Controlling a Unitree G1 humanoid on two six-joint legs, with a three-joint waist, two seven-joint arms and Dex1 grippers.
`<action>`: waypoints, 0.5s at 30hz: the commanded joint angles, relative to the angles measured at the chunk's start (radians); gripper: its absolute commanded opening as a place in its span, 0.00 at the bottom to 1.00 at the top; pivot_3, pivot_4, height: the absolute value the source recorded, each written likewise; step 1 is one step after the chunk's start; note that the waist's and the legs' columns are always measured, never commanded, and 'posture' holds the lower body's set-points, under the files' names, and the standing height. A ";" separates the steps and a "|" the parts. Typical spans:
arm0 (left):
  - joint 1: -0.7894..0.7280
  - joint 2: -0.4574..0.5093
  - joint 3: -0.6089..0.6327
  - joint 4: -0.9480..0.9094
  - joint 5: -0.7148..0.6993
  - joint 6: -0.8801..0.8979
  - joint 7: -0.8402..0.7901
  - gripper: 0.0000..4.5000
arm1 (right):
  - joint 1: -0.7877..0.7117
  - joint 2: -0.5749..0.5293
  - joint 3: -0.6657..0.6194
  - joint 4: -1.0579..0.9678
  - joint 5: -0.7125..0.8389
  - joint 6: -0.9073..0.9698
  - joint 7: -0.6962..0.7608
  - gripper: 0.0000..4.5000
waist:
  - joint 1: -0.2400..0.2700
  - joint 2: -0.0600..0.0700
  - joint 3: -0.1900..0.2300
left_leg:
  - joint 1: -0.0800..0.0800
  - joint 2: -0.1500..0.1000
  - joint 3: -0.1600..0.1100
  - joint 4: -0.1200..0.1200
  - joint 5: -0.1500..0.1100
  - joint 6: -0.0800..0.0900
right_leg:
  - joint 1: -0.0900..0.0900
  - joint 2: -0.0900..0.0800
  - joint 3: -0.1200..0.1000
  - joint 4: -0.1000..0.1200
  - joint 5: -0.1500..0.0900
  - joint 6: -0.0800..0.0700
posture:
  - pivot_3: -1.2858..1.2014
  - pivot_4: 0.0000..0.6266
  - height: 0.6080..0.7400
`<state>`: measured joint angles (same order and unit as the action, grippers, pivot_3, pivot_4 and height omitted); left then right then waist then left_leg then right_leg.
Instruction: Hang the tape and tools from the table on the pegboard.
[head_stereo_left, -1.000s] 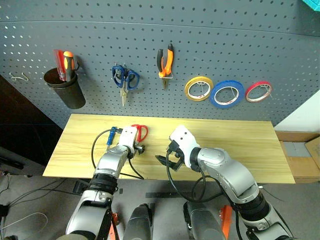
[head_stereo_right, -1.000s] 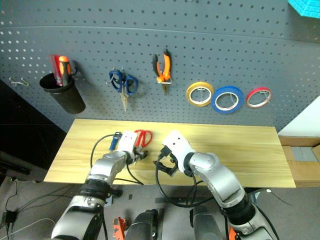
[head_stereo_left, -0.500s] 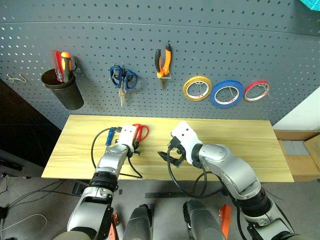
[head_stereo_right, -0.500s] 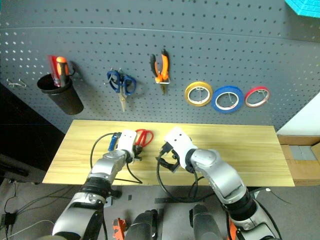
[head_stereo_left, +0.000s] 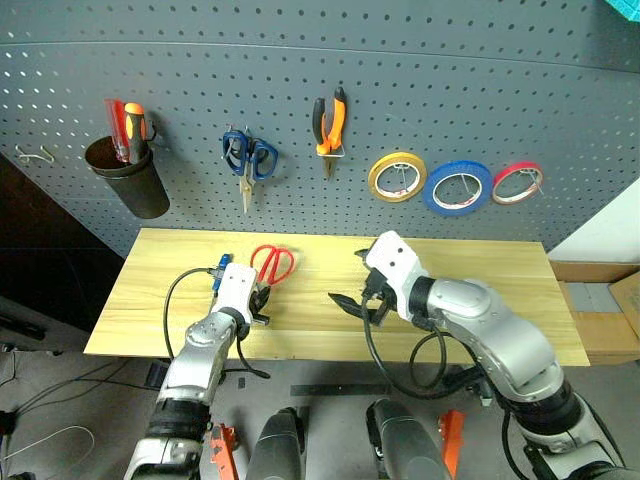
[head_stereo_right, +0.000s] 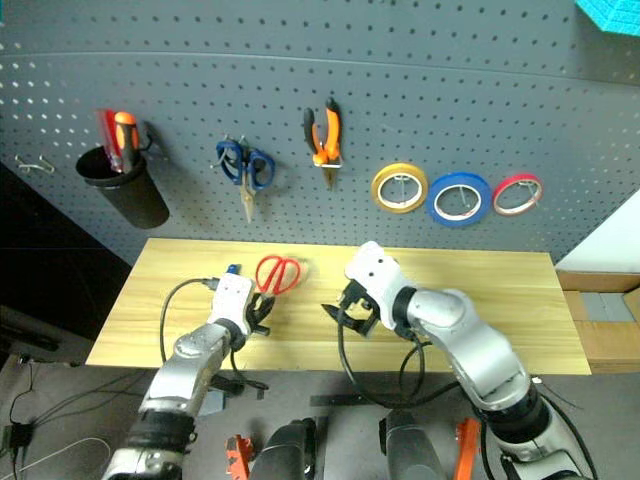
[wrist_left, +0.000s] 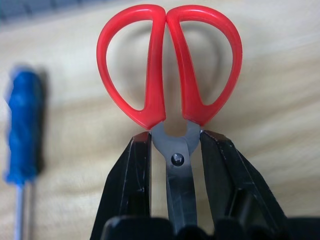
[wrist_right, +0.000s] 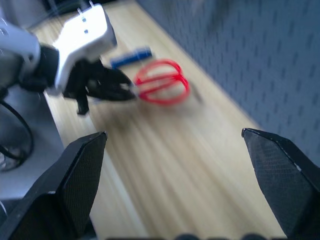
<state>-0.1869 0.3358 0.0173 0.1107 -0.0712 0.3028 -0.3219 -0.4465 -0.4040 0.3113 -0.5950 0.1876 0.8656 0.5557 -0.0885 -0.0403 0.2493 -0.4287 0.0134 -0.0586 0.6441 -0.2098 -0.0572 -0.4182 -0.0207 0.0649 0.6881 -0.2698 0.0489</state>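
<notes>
On the pegboard (head_stereo_left: 420, 70), the pliers (head_stereo_left: 331, 122) and blue tape (head_stereo_left: 455, 187) already hang. On the left of the table (head_stereo_left: 470, 270), the blue screwdriver (wrist_left: 21, 120) lies just left of the red scissors (head_stereo_left: 271, 264). The left gripper (wrist_left: 176, 165) has its jaws closed on the scissors' blades near the pivot, handles pointing far toward the board. To hang them well, it should keep a firm pinch and one handle loop free for a bare hook. The right gripper (wrist_right: 175, 195), near the table's middle, is wide open and empty.
</notes>
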 joint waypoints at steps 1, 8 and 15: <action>0.058 0.017 0.026 -0.162 -0.020 -0.089 -0.029 0.24 | -0.008 0.001 -0.125 -0.095 0.105 -0.054 0.051 1.00 | 0.001 0.000 0.000 | 0.000 0.000 0.000 0.000 0.000 0.000 | 0.000 0.000 0.000 -0.001 0.000 0.000 | 0.46 0.35 1.00; 0.135 0.042 0.072 -0.340 -0.012 -0.201 -0.038 0.24 | -0.040 -0.027 -0.234 -0.125 0.209 -0.090 0.082 1.00 | 0.000 0.000 0.000 | 0.000 0.001 0.000 0.000 0.000 0.000 | 0.001 0.001 0.000 -0.002 0.000 0.000 | 0.46 0.34 1.00; 0.127 0.054 0.121 -0.417 0.060 -0.356 0.036 0.24 | -0.061 -0.056 -0.243 -0.071 0.198 -0.155 0.081 1.00 | 0.002 0.000 0.000 | 0.000 0.001 0.000 0.000 0.000 0.000 | 0.003 0.001 0.000 -0.007 0.000 0.000 | 0.47 0.33 1.00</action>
<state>-0.0502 0.3847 0.1202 -0.2507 -0.0349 0.0052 -0.3109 -0.4917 -0.4501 0.0939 -0.6541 0.3773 0.7474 0.6315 -0.0870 -0.0400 0.2494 -0.4288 0.0138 -0.0584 0.6437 -0.2100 -0.0567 -0.4150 -0.0202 0.0646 0.6814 -0.2698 0.0489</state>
